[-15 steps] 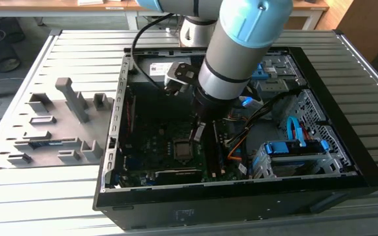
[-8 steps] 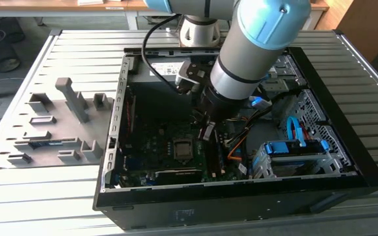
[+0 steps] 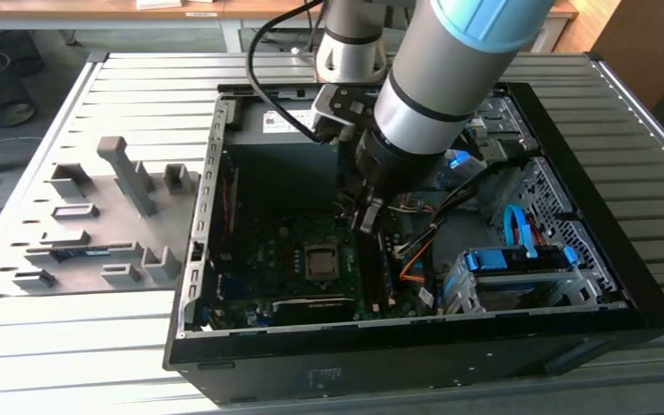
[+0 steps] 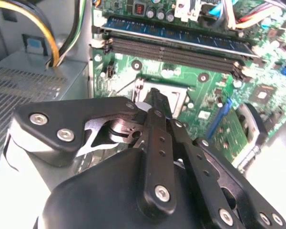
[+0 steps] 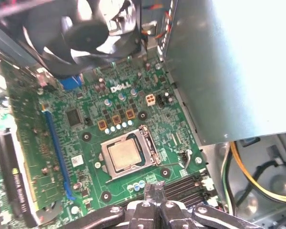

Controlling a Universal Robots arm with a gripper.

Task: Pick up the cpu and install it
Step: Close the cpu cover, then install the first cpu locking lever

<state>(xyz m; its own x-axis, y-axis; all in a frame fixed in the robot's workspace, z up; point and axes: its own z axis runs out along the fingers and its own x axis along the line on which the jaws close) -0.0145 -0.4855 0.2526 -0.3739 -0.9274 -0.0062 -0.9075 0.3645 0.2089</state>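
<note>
Black fan (image 5: 93, 33) was cut off at the first wrist view's edge. In the second wrist view, black fingers (image 4: 157, 114) hid most of the silvery square cpu socket (image 4: 174, 98). Exterior view: grey arm hid the case's rear.

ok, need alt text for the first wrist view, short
The cpu, a pale silvery square chip, sits in the open metal socket frame on the green motherboard, with the gripper close beside it, fingers together and holding nothing. A black fan lies beyond the board, a grey metal box to one side, and yellow cables run past the board's edge.
</note>
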